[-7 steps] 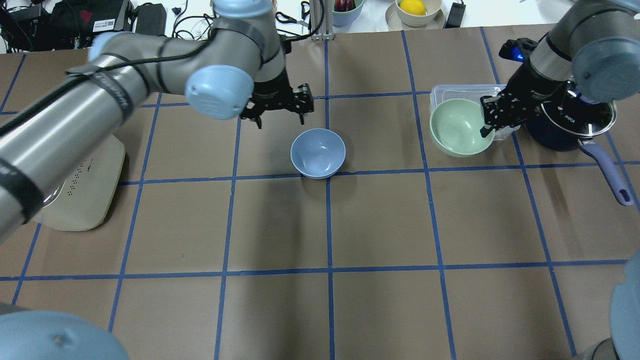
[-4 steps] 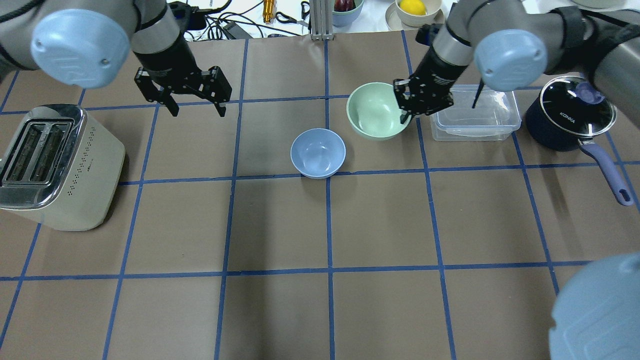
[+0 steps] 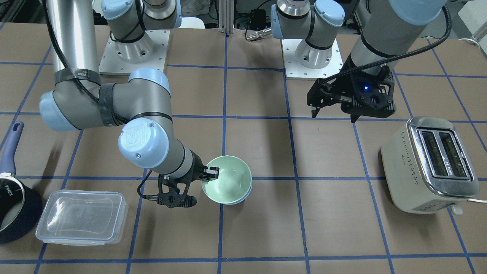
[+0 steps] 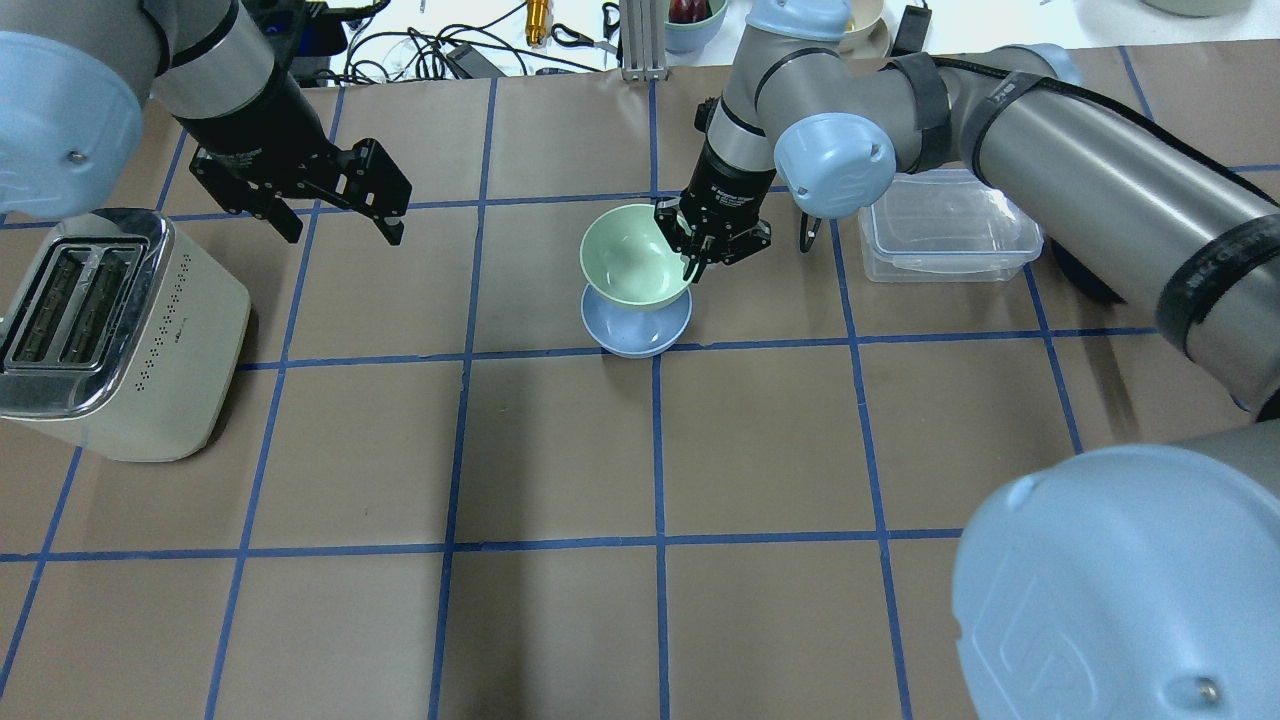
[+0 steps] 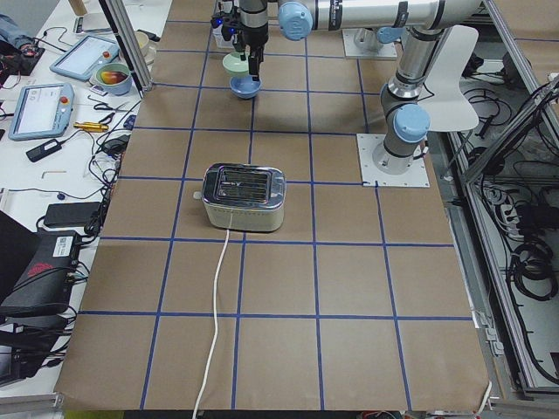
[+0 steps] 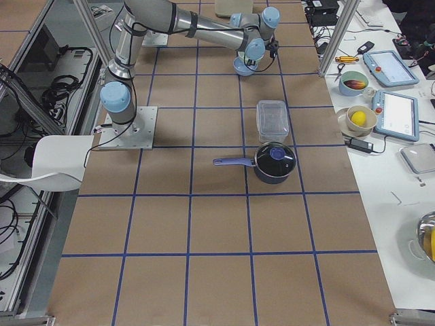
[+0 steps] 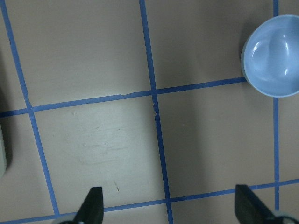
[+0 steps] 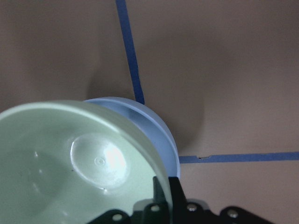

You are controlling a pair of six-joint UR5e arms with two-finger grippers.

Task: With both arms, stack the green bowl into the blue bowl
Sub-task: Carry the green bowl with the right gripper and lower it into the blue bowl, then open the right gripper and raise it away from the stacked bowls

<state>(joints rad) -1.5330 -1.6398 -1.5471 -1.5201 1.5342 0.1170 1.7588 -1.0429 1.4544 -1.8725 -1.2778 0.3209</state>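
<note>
The green bowl (image 4: 628, 255) hangs in my right gripper (image 4: 690, 262), which is shut on the bowl's right rim. It sits directly over the blue bowl (image 4: 637, 328), which stands on the table at the middle. I cannot tell whether the bowls touch. In the front view the green bowl (image 3: 227, 182) covers all but a sliver of the blue bowl (image 3: 245, 196). The right wrist view shows the green bowl (image 8: 70, 163) over the blue rim (image 8: 161, 133). My left gripper (image 4: 340, 228) is open and empty, off to the left above the table. The left wrist view shows the blue bowl (image 7: 273, 56) at upper right.
A cream toaster (image 4: 110, 330) stands at the left. A clear plastic container (image 4: 945, 225) sits right of the bowls. A dark lidded pot with a purple handle (image 3: 11, 205) is beyond it. Fruit bowls and cables lie past the table's far edge (image 4: 690, 15).
My right gripper has carried the green bowl left, from beside the plastic container to over the blue bowl. My left gripper has moved left, away from the blue bowl, still open.
</note>
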